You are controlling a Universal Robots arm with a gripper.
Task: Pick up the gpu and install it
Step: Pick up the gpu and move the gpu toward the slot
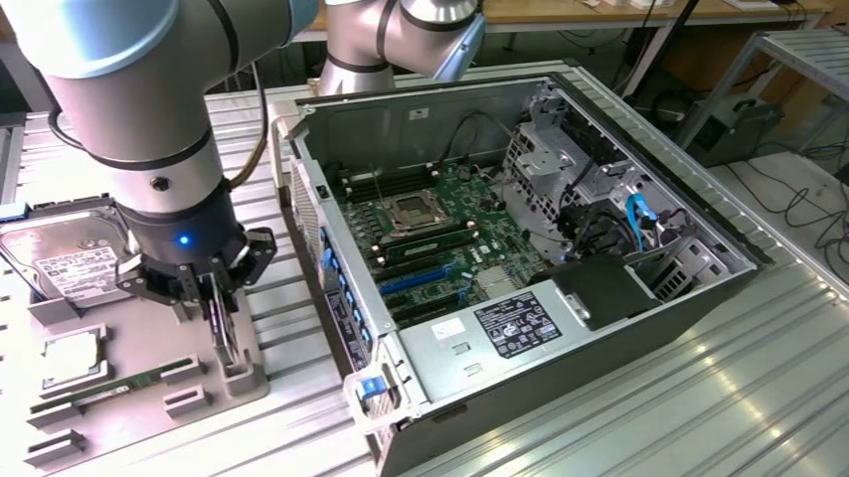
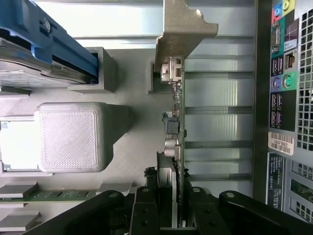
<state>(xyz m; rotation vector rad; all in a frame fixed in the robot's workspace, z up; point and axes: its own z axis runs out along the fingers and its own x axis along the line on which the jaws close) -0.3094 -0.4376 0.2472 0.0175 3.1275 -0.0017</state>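
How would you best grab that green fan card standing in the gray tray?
Take the gpu by its top edge, from straight above, pinching its two flat faces, as the claw does. It stands upright on its thin edge in the gray tray, so only the top is free.

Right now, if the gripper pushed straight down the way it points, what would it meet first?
The gpu, a thin green circuit card with a silver end bracket, standing on edge in the grey plastic holder; the gripper looks closed around it.
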